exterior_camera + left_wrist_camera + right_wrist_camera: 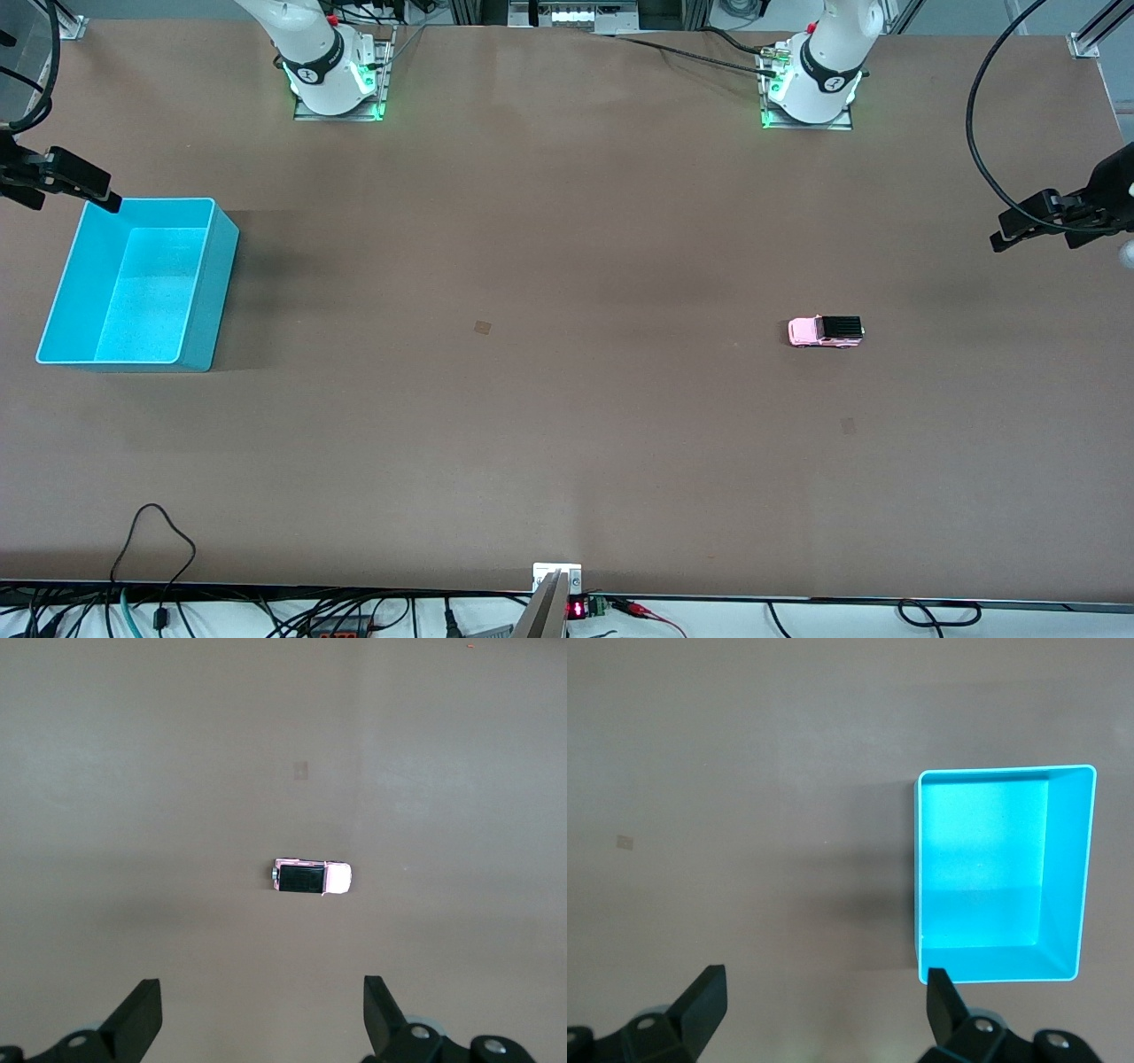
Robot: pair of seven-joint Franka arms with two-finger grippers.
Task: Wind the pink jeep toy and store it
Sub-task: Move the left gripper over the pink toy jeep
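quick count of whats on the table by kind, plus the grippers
pink jeep toy: 1
teal bin: 1
grippers: 2, the left gripper and the right gripper, both open and up in the air
total: 4

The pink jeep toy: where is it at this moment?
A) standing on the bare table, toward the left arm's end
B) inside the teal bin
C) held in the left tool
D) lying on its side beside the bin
A: the pink jeep toy stands on its wheels on the table, apart from the teal bin and from both tools.
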